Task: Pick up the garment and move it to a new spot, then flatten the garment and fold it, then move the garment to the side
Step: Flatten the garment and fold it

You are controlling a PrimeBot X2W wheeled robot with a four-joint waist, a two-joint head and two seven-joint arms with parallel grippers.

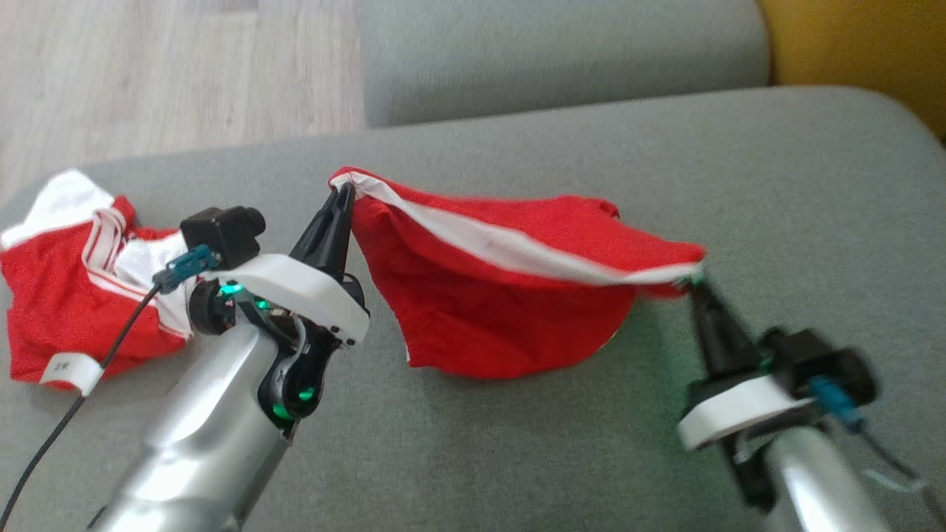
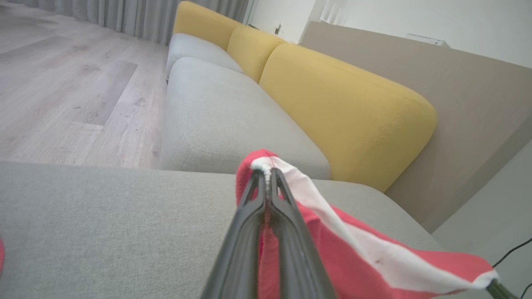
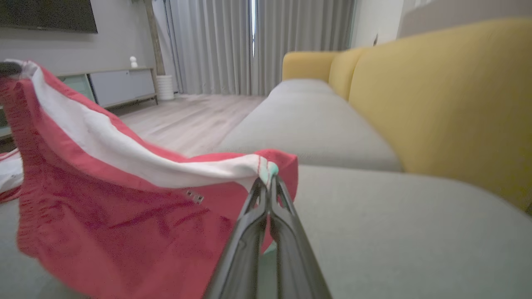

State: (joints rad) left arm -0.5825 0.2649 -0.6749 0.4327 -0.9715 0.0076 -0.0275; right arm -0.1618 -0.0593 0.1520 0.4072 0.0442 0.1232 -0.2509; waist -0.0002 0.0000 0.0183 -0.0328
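The garment point(image 1: 502, 295) is a red piece with a white band along its top edge, stretched between my two grippers above the grey sofa seat point(image 1: 554, 443). My left gripper point(image 1: 344, 191) is shut on the band's left corner, and the right gripper point(image 1: 695, 281) is shut on the right corner. The red cloth hangs down between them with its lower edge touching the cushion. In the left wrist view the left gripper point(image 2: 267, 171) pinches the white hem of the garment point(image 2: 361, 257). In the right wrist view the right gripper point(image 3: 268, 179) pinches the garment point(image 3: 124, 216) at its other end.
A second red and white garment point(image 1: 81, 288) lies crumpled at the seat's left end. Another grey cushion point(image 1: 562, 52) and a yellow backrest point(image 1: 857, 44) stand beyond. Wooden floor point(image 1: 148, 74) lies to the far left. A black cable point(image 1: 74, 406) trails off the left arm.
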